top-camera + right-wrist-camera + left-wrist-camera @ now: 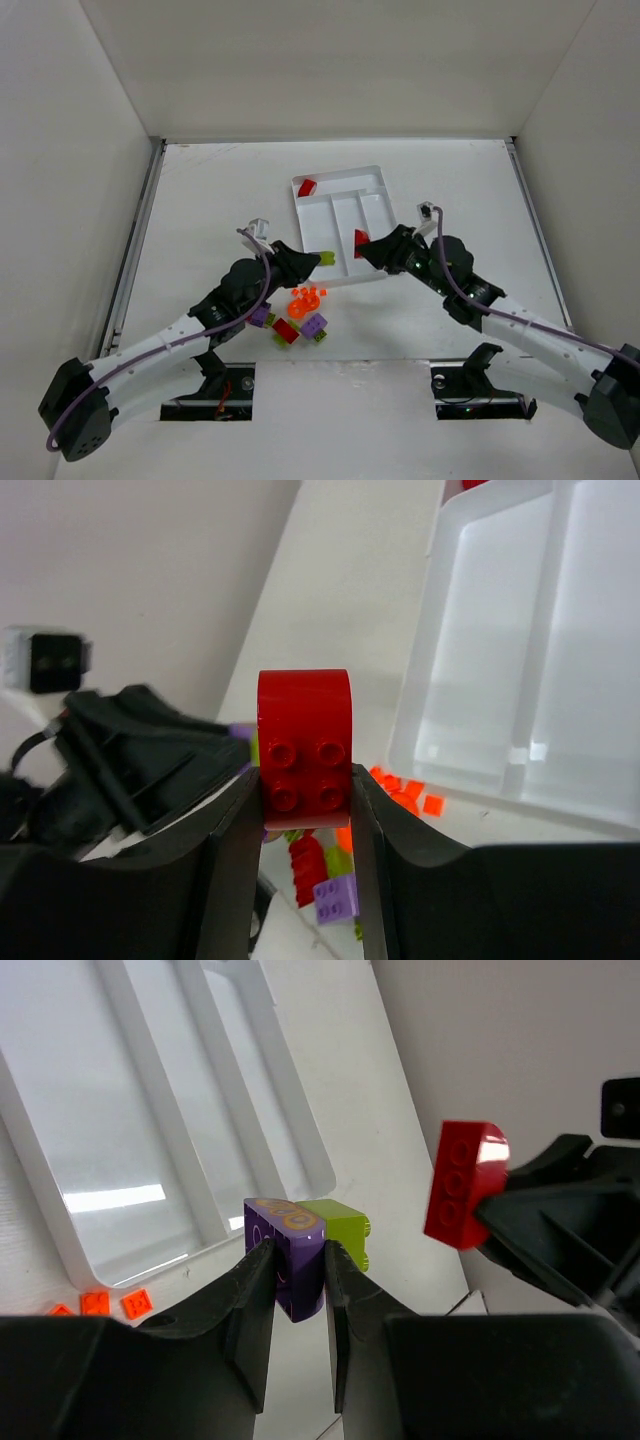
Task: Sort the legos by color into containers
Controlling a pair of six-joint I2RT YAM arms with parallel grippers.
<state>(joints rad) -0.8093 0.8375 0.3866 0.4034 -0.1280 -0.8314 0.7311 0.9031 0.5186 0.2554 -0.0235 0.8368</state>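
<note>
My left gripper [316, 259] is shut on a purple brick [288, 1260] with a lime green brick [340, 1230] stuck to it, held at the near left edge of the white tray [350, 188]. My right gripper [366, 246] is shut on a red brick [304, 742] above the tray's near right part; this brick also shows in the left wrist view [462, 1185]. Another red brick [307, 187] lies in the tray's crosswise section. The long sections [130, 1140] look empty.
Loose pieces lie on the table just before the tray: orange ones [305, 298], a red brick [286, 331] and purple bricks [315, 324], [262, 316], with lime green among them. They also show in the right wrist view [335, 898]. The two grippers' tips are close together.
</note>
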